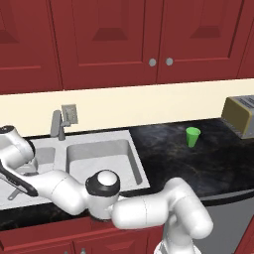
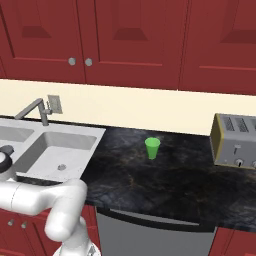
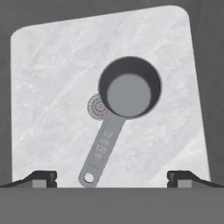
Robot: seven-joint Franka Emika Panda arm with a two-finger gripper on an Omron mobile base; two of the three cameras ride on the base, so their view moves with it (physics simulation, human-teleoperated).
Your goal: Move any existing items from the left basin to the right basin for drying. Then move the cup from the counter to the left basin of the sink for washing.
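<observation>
Step one: clearing left basin [image 3: 52, 87] | end effector [image 3: 112, 177] spread, hovering over pot [image 3: 129, 87], handle toward 7 o'clock | next: descend, pinch handle

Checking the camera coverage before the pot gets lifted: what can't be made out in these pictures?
- Drain: hand view, partly covered by the measuring pot.
- Left basin: left base view, mostly blocked by the arm.
- Handle markings: hand view, too small to read.
- Toaster: cut by both base views' right edges.

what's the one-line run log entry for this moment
phase: over left basin | gripper: open, above pot handle | measuring pot: upright in left basin, partly over drain | green cup: on counter | right basin: no pot yet
</observation>
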